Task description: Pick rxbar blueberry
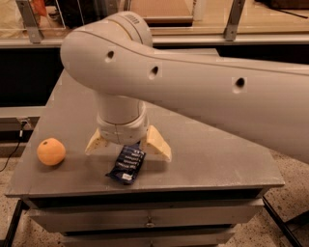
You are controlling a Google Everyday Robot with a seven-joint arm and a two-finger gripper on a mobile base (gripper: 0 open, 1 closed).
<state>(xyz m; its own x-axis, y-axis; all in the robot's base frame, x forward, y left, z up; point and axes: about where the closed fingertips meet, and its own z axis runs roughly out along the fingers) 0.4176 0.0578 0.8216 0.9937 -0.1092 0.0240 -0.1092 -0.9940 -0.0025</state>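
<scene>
Cream-coloured and wedge-shaped, the two fingers (158,144) of the robot's claw (128,153) are seen spread wide apart, pointing down at the flat grey tabletop (217,159); nothing is gripped between them. The claw is carried on a short round wrist below the thick, pale, smooth-shelled arm (193,91), which is stretched across the view from the right edge and by which much of the far tabletop is hidden.

The flat rectangular snack bar in a dark navy-blue wrapper with white text, the rxbar blueberry (126,164), is laid flat on the tabletop directly under and just in front of the claw; its far end is placed in the gap between the two spread fingers, while its near end is extended toward the table's front edge, slightly slanted. Whether either finger is touching the wrapper cannot be told; the finger on the picture's right is seen just beside the bar's far corner.

A round orange fruit (50,151) is set on the same tabletop, well apart from the claw toward the picture's left, near the table's left edge. Below the claw, under the front edge, a grey drawer front (203,219) is seen; behind the claw, beyond the arm, a wooden surface (159,9) is shown.
</scene>
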